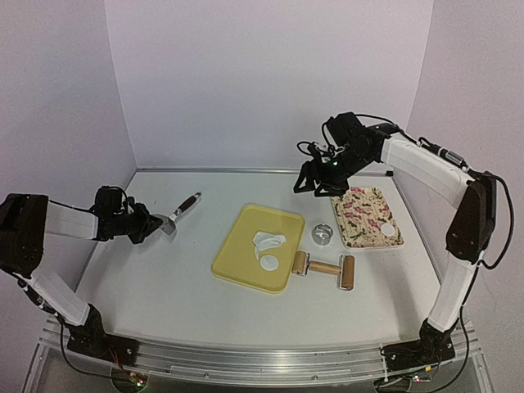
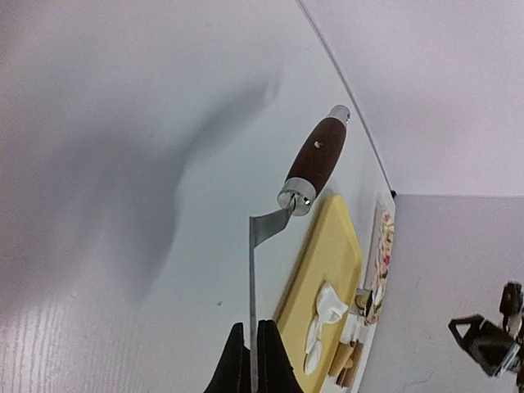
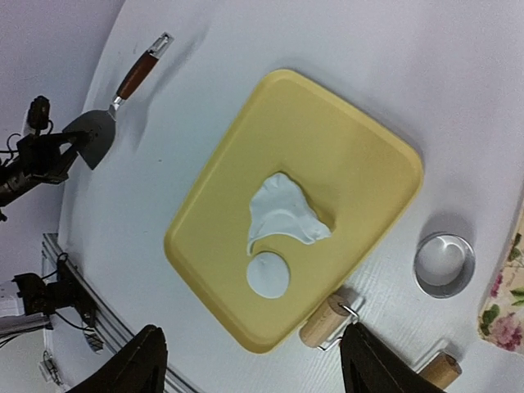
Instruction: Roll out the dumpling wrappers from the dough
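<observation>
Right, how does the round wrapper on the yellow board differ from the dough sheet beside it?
The dumpling wrapper is a neat disc; the dough sheet is irregular, with a curved notch. The wrapper is smaller than the sheet. Both are white and flat.

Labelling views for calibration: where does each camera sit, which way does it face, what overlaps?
Top external: above and behind the bases, facing down over the table; both arms show, left gripper and right gripper.
Left wrist: low on the left arm, looking along the table toward the yellow board; own fingers shut on the spatula blade.
Right wrist: high, looking down on the board; own open fingers at the bottom.
Shared: both wrist views show the board, dough scrap and spatula.
</observation>
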### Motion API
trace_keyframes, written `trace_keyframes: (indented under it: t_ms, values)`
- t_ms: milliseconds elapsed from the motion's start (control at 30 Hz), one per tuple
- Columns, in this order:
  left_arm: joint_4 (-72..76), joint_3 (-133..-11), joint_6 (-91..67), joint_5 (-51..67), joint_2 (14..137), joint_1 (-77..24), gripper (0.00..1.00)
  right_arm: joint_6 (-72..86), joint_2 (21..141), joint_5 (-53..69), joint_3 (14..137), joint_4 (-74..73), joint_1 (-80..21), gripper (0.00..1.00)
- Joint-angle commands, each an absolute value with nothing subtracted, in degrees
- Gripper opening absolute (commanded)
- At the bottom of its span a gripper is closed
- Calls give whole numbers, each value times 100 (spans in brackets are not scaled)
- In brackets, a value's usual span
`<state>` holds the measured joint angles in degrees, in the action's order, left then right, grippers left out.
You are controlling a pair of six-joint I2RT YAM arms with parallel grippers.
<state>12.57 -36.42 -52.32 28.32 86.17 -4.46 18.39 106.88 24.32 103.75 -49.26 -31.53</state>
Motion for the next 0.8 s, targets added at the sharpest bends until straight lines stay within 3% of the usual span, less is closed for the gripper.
trace_keyframes:
  t_ms: [0, 233, 467, 633, 767]
  values:
    - [1235, -4131, -4237, 4520, 8123, -442, 0, 1957, 10902, 3588, 10658, -4580, -3168, 75]
    - [176, -4940, -3381, 6314, 8446, -1076, 0, 2069, 10791, 4567, 10275, -3854, -3157, 86]
    - [849, -5215, -3991, 7251, 8810, -1846, 0, 2010, 10646, 5352, 9610, -3506, -3160, 93]
    - [610, -5455, -3812, 7404, 8954, -1920, 0, 2185, 10476, 5797, 9207, -3171, -3182, 93]
    - [614, -5484, -3818, 7477, 9040, -1936, 0, 2349, 10552, 6223, 9176, -3024, -3227, 86]
